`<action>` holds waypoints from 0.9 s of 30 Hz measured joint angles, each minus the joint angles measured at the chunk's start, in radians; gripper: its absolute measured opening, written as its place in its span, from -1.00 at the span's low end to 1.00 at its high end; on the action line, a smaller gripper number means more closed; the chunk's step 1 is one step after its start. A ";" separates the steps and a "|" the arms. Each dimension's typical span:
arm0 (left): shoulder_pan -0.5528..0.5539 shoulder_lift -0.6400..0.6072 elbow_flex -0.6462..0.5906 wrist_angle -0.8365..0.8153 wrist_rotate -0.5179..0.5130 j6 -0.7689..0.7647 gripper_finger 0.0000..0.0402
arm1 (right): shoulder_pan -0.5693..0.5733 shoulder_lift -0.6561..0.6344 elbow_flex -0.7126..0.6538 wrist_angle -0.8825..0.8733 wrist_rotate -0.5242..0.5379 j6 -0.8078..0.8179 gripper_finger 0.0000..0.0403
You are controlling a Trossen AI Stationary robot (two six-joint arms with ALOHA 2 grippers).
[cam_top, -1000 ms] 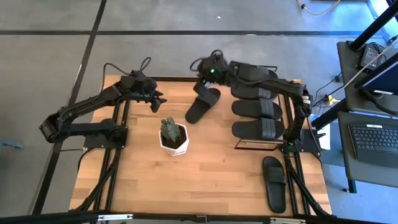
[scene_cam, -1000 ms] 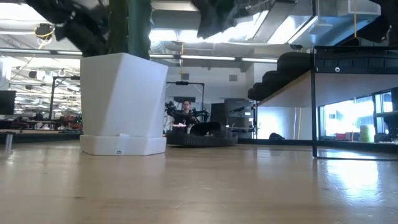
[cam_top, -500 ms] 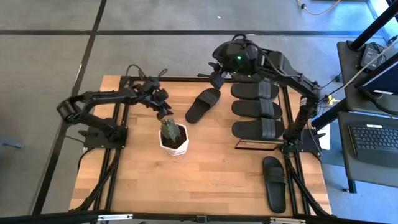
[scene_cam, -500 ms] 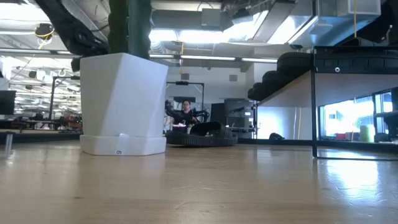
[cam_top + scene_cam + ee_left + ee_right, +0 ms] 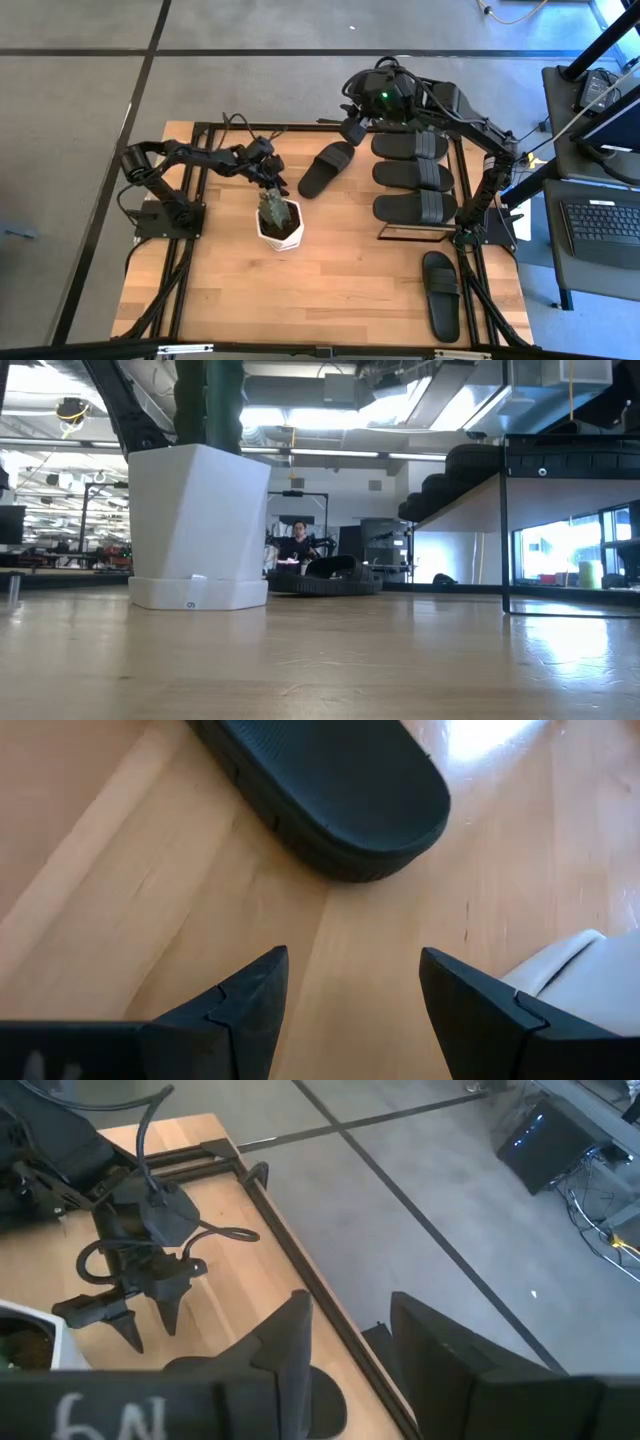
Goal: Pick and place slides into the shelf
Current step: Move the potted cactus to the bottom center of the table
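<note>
A black slide (image 5: 325,170) lies flat on its sole on the table, between the plant pot and the shelf (image 5: 420,233). Its rounded end (image 5: 340,800) shows just beyond my left gripper (image 5: 350,965). That gripper is open and low over the wood, its fingers slanting down, nothing between them. Four slides (image 5: 415,177) rest side by side on the shelf's top board. Another slide (image 5: 440,293) lies on the table near the right front. My right gripper (image 5: 352,128) hangs open and empty, high over the table's far edge.
A white pot (image 5: 278,222) with a green cactus stands right beside my left gripper (image 5: 274,184) and shows in the left wrist view as the pot (image 5: 585,980). In the low view a person (image 5: 297,542) sits far behind the table. Bare wood lies toward the front.
My left gripper has come down and gone toward the table's right, tipping downward, to just short of the slide beside the pot. My right gripper has risen and drawn back toward the far edge, away from that slide. The slide has stayed where it lay.
</note>
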 joint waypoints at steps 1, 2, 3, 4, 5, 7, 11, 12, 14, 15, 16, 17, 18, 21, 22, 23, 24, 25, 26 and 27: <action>-0.003 0.003 0.000 0.005 0.000 0.000 0.08 | 0.000 0.000 0.000 -0.002 0.000 0.000 -0.31; -0.004 0.003 0.000 0.004 -0.002 0.000 0.08 | 0.000 0.000 0.000 -0.004 0.000 0.000 -0.31; -0.005 0.003 0.000 0.003 -0.006 0.000 0.08 | 0.000 0.000 0.000 -0.005 0.000 0.000 -0.31; -0.005 0.003 0.000 0.003 -0.011 0.000 0.08 | 0.000 0.000 0.000 -0.007 0.000 0.000 -0.31; -0.005 0.003 0.000 0.003 -0.013 0.001 0.08 | 0.000 0.000 0.000 -0.010 0.000 0.000 -0.31; -0.005 0.003 0.000 0.003 -0.015 0.000 0.08 | 0.000 0.000 0.000 -0.019 0.000 0.000 -0.31; -0.003 0.003 0.000 0.001 -0.031 -0.002 0.08 | 0.000 0.000 0.000 -0.033 0.000 0.002 -0.31; 0.001 0.003 0.000 0.001 -0.039 -0.011 0.08 | 0.000 0.000 0.000 -0.033 0.000 0.002 -0.31; 0.019 0.003 0.000 0.001 -0.046 -0.024 0.08 | 0.000 0.000 0.000 -0.033 0.000 0.002 -0.31; 0.030 0.003 0.000 0.001 -0.048 -0.028 0.08 | 0.000 0.000 0.000 -0.033 0.000 0.003 -0.31; 0.043 0.002 0.000 0.001 -0.049 -0.038 0.08 | 0.000 0.000 0.000 -0.033 0.000 0.003 -0.31; 0.058 -0.004 0.000 -0.002 -0.049 -0.047 0.08 | 0.000 0.000 0.000 -0.033 0.000 0.003 -0.31; 0.075 -0.013 0.000 -0.003 -0.048 -0.050 0.08 | 0.000 0.000 0.000 -0.033 0.000 0.003 -0.31; 0.130 -0.064 0.000 -0.026 -0.050 -0.051 0.08 | 0.000 0.000 0.000 -0.033 0.000 0.003 -0.31; 0.145 -0.088 0.000 -0.038 -0.050 -0.051 0.08 | 0.000 0.000 0.000 -0.034 0.000 0.003 -0.31; 0.159 -0.119 0.000 -0.062 -0.050 -0.048 0.08 | 0.000 0.000 0.000 -0.037 -0.001 0.003 -0.31; 0.170 -0.151 0.000 -0.085 -0.050 -0.047 0.08 | 0.000 0.000 0.000 -0.041 -0.001 0.003 -0.31; 0.178 -0.184 0.001 -0.118 -0.050 -0.047 0.08 | 0.000 0.000 0.000 -0.043 -0.001 0.003 -0.31; 0.183 -0.219 0.001 -0.162 -0.050 -0.048 0.08 | 0.000 0.000 0.000 -0.045 -0.001 0.003 -0.31; 0.185 -0.257 0.001 -0.206 -0.051 -0.051 0.08 | 0.000 0.000 0.000 -0.051 -0.001 0.003 -0.31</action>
